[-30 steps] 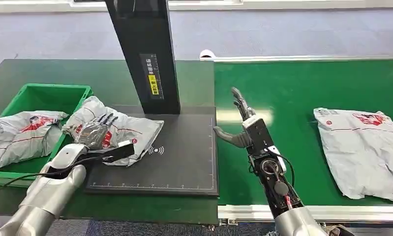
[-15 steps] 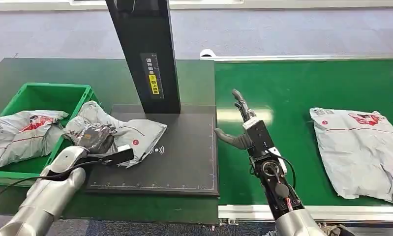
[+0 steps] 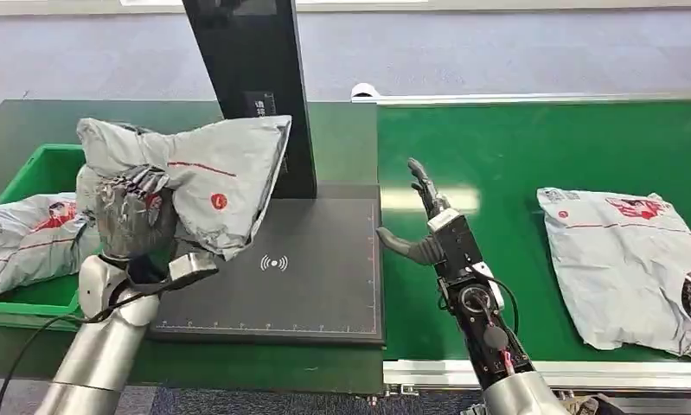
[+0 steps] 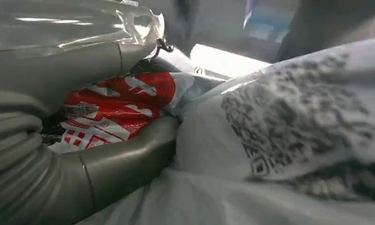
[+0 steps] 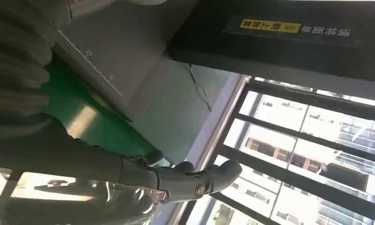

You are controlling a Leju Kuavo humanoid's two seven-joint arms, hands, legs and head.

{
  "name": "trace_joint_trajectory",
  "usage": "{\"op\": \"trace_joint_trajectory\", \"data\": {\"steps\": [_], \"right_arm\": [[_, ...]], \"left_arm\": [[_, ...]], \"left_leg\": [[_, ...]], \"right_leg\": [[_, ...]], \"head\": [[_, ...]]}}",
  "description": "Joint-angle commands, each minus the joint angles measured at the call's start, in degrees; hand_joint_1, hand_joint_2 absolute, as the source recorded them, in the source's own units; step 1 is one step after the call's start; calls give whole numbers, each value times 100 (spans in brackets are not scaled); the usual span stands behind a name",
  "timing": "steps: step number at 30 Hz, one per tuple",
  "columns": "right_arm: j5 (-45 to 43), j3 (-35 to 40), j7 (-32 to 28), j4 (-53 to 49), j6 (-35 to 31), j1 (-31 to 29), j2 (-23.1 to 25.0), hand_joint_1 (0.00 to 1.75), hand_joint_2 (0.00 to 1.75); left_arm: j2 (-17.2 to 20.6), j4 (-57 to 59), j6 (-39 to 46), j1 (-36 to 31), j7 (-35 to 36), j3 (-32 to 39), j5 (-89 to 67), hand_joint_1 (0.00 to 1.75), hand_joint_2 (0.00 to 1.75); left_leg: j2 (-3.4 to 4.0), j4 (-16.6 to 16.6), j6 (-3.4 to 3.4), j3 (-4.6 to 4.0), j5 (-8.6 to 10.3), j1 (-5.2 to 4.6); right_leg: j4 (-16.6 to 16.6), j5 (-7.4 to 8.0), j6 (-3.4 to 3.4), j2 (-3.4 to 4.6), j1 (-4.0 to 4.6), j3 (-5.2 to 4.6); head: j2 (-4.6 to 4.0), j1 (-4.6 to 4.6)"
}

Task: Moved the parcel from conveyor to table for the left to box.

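The left robot hand (image 3: 134, 216) grips a crumpled grey plastic parcel (image 3: 212, 173) raised above the black scanner pad (image 3: 316, 277); the right robot hand (image 3: 424, 220) hovers open over the green conveyor belt (image 3: 515, 156).

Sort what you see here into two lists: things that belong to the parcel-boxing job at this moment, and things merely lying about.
Belongs to the job:
left hand, gripping the lifted parcel
green box
scanner pad
right hand, empty over the conveyor

Lying about:
parcel in the box
parcel waiting on the conveyor
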Motion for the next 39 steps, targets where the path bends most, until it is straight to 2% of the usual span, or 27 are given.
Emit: {"op": "trace_joint_trajectory", "data": {"steps": [1,2,4,5,6,9,12,14,16,21,24,28,32,33,36,37,38,39], "right_arm": [[-92,129,-135,419,-93,-220,42,0,175],[-92,132,-121,354,-114,-189,41,0,175],[-75,151,-61,335,-112,-198,40,0,175],[-51,167,-12,414,-99,-244,62,0,175],[-40,183,2,486,-90,-284,89,0,175],[-19,229,-8,672,-85,-377,130,0,175],[-18,251,-19,708,-89,-391,175,0,175],[-18,254,-19,710,-93,-390,186,0,175],[-14,261,-16,734,-85,-396,225,0,175],[27,246,7,781,-111,-403,280,0,175],[79,179,49,841,-98,-484,297,0,175],[119,115,44,947,-78,-543,287,0,175],[139,100,39,965,-74,-545,280,0,175],[152,95,34,941,-71,-528,278,0,175],[169,60,44,791,-54,-451,236,0,175],[178,51,54,708,-23,-410,214,0,175],[177,47,54,698,-22,-404,208,0,175],[183,33,63,577,-12,-339,191,0,175]], "left_arm": [[-679,511,2,-996,1081,2600,-2890,175,175],[-81,1871,-75,-1522,2269,2239,-3180,175,175],[673,3545,-397,-2412,3500,1355,-2904,175,175],[943,4428,-1223,-2900,4601,1076,-3371,175,175],[1069,4822,-1480,-3272,4850,965,-3453,175,175],[1271,5574,-1728,-3812,5293,843,-3524,175,175],[1465,5942,-2338,-4073,5672,709,-3697,175,175],[1489,5946,-2354,-4082,5679,708,-3701,175,175],[1607,6143,-2922,-4131,5963,522,-3906,175,175],[1595,6322,-3696,-4172,6033,144,-3906,175,175],[1501,6358,-4623,-4173,5820,-138,-3906,175,175],[1413,6326,-5318,-4054,5476,-386,-3906,175,175],[1375,6305,-5421,-3986,5382,-447,-3906,175,175],[1376,6173,-5222,-3923,5387,-429,-3892,0,175],[1322,6039,-4728,-3839,5366,-334,-3782,0,175],[1289,5862,-4010,-3755,5457,-234,-3680,0,0],[1276,5873,-4013,-3771,5461,-236,-3680,0,0],[1247,5756,-3082,-3702,5400,-75,-3498,0,0]], "left_leg": [[15,7,3,-15,1,3],[10,4,1,-8,3,-1],[-7,-5,-3,-6,15,-2],[-20,1,-4,-9,13,-2],[-27,2,-8,-20,24,3],[-16,12,-12,-37,36,13],[9,13,-10,-36,33,17],[24,4,-5,-37,37,17],[38,14,-10,-36,27,17],[36,-5,-13,-39,35,12],[20,6,-12,-51,33,12],[17,5,-11,-45,30,10],[18,2,-11,-43,31,9],[16,3,-12,-42,30,7],[17,0,-11,-43,32,7],[14,1,-12,-41,31,6],[13,1,-12,-41,31,6],[11,-2,-10,-43,35,7]], "right_leg": [[2,7,1,9,4,-15],[5,4,-1,4,0,-11],[2,8,-6,-14,-1,-9],[9,3,-6,-24,-1,-9],[11,11,-11,-33,3,-21],[20,25,-20,-25,14,-44],[26,25,-14,1,16,-45],[14,34,-12,11,17,-46],[26,24,-14,28,17,-49],[14,29,-15,27,13,-53],[22,24,-14,12,12,-62],[20,22,-12,18,9,-55],[19,24,-10,16,9,-55],[20,23,-9,16,6,-54],[17,26,-9,16,6,-54],[18,23,-9,15,6,-52],[19,23,-9,15,5,-53],[14,27,-9,10,7,-53]], "head": [[0,-2],[0,0],[0,0],[0,0],[0,-2],[0,-2],[0,-2],[0,0],[0,-2],[0,-4],[0,-2],[0,0],[0,0],[0,0],[0,0],[0,0],[0,0],[0,0]]}}
